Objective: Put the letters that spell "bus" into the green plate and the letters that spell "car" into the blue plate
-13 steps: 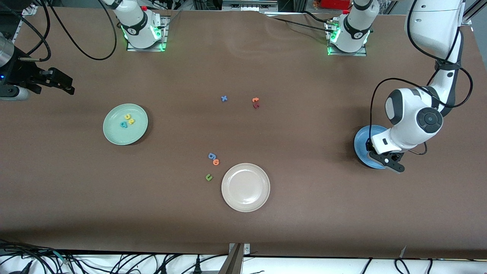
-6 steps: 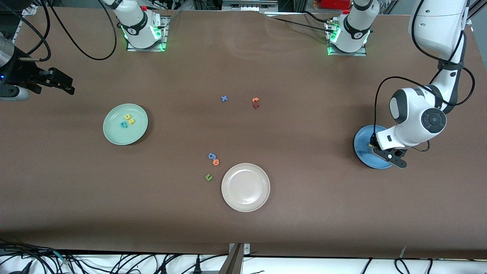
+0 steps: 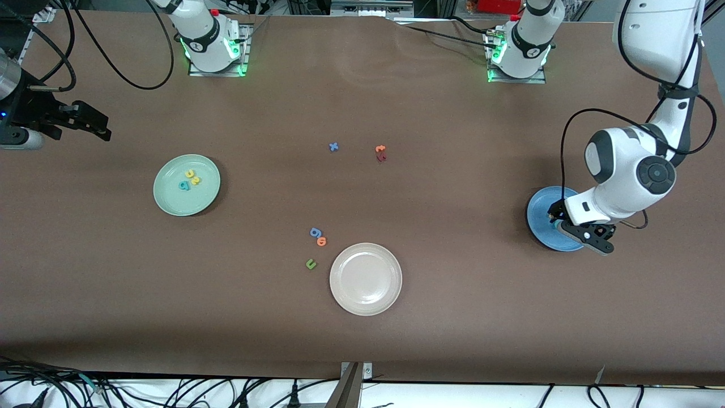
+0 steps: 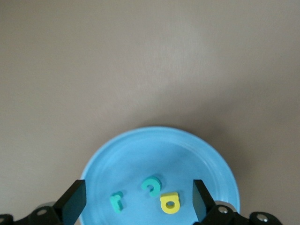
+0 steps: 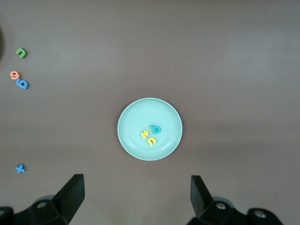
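Two white robot arms are seen, built from smooth rounded segments with dark grey bands at the joints. Each base is ringed in black, marked with a small black logo and lit by green lights on a metal mounting plate. A round dark grey cap is set into the left arm's wrist joint, and a thin black cable is looped beside it. The left gripper [image 3: 583, 229] is black with flat angular fingers. The right gripper [image 3: 90, 122] is likewise black, with black cables draped above it.

stray letters [image 3: 317, 237] mid-table, cream plate [image 3: 365, 279] beside
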`<control>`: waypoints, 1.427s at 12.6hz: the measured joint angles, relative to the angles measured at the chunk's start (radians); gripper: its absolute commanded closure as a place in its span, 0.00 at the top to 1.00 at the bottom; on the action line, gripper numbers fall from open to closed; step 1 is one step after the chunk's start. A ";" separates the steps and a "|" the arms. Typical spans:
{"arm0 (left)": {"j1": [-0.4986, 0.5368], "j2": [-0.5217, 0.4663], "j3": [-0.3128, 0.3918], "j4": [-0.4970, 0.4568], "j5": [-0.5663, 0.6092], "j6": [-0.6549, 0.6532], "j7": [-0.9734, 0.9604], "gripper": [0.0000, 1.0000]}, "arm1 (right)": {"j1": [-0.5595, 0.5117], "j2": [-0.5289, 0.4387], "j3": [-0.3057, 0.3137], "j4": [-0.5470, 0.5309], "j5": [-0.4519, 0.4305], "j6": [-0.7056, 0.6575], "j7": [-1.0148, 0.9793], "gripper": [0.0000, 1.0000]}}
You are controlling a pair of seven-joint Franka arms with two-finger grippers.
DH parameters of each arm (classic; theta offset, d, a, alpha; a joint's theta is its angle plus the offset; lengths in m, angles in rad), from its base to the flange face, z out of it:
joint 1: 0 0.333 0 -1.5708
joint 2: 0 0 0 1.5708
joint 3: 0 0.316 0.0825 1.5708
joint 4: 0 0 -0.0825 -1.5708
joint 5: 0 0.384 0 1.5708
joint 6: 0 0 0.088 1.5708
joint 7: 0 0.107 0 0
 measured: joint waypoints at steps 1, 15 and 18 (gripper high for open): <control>-0.002 -0.030 -0.001 0.007 -0.002 -0.015 0.000 1.00 | 0.000 0.000 0.001 0.000 0.000 0.000 0.000 1.00; -0.006 -0.238 -0.039 0.245 -0.029 -0.406 -0.249 1.00 | 0.000 0.000 0.002 0.001 0.000 0.000 0.000 1.00; -0.007 -0.255 -0.056 0.246 -0.029 -0.413 -0.356 1.00 | 0.000 0.000 0.002 0.001 0.000 0.000 0.000 1.00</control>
